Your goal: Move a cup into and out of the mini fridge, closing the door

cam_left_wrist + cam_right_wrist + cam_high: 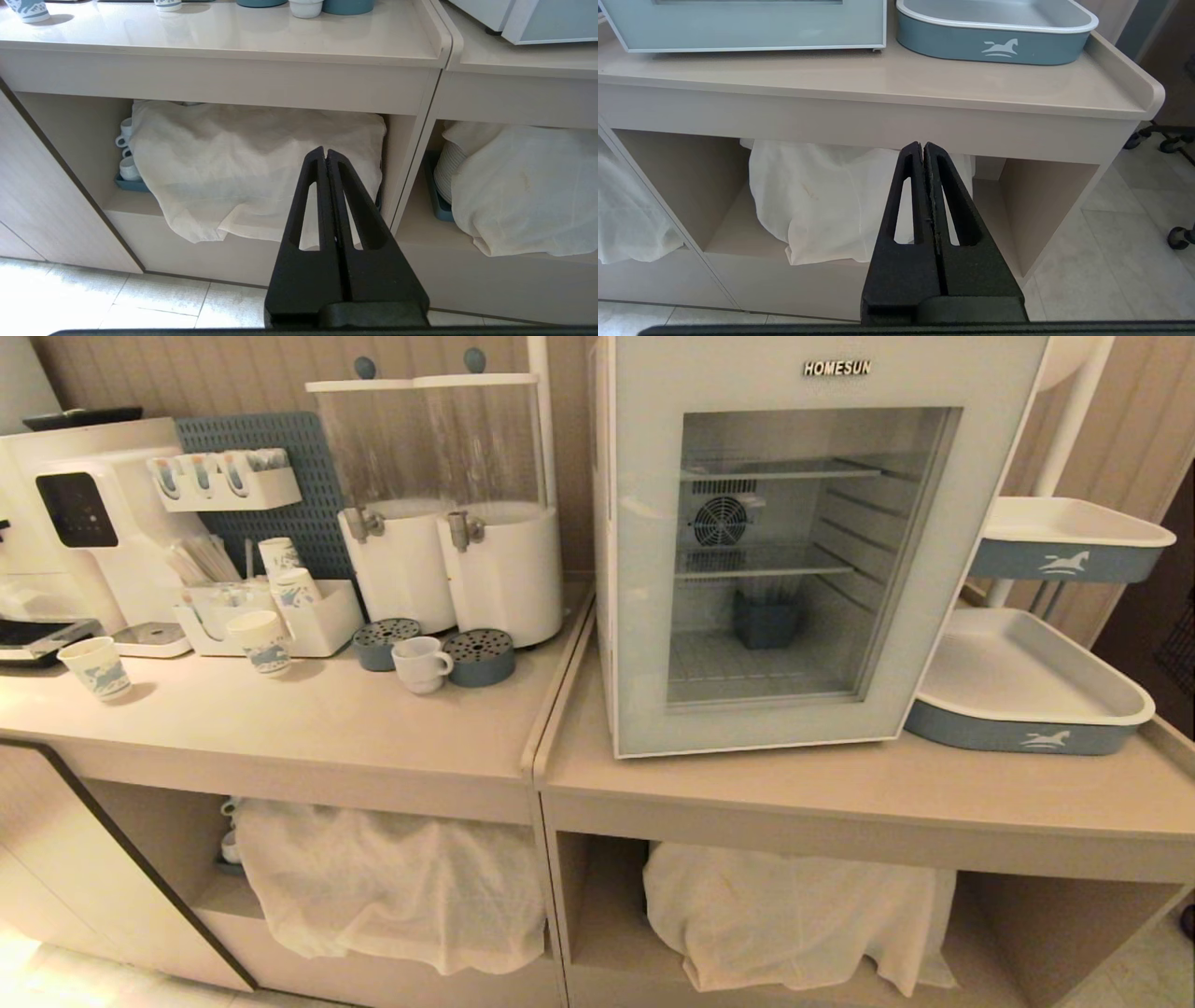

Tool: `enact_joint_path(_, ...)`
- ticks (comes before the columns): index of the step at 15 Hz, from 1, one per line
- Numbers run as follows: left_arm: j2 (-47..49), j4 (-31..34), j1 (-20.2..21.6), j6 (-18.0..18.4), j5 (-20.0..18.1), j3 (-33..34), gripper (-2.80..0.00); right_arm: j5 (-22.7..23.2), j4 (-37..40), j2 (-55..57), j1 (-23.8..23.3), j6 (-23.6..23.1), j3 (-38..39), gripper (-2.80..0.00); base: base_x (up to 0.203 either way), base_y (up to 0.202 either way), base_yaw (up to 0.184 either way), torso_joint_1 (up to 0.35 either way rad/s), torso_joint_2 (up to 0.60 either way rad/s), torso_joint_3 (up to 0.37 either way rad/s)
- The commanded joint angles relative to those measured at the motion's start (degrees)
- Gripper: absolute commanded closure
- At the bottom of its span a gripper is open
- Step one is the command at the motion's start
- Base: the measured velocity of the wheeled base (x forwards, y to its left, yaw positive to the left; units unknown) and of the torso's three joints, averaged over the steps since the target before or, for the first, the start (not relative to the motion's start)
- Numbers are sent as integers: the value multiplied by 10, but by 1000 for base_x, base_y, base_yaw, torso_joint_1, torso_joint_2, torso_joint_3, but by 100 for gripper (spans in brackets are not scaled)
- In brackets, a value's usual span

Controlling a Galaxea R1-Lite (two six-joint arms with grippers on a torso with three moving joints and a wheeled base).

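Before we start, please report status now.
Left gripper and right gripper shut, empty, low. Cup on counter. Door closed.

Glossy ceramic cup [420,663], glass-windowed door [784,560], wire shelves [761,562], smooth countertop [308,719], crumpled cloth [392,887].

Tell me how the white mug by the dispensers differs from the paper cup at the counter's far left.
The cup is squat, plain white and has a loop handle; the paper cup is tapered, blue-printed and handleless. The cup sits between two round drip trays; the paper cup stands alone. Both stand upright on the counter.
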Motion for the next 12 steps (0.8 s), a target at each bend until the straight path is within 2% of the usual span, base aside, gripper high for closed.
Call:
enact_joint_path(1,0,0,0,1,0,0,0,0,0,0,0,0,0,0,0,0,0,0,0,0)
enact_joint_path(5,0,0,0,1,0,0,0,0,0,0,0,0,0,0,0,16,1,1,2,1)
enact_joint_path(12,0,-1,0,1,0,0,0,0,0,0,0,0,0,0,0,184,0,3,2,3)
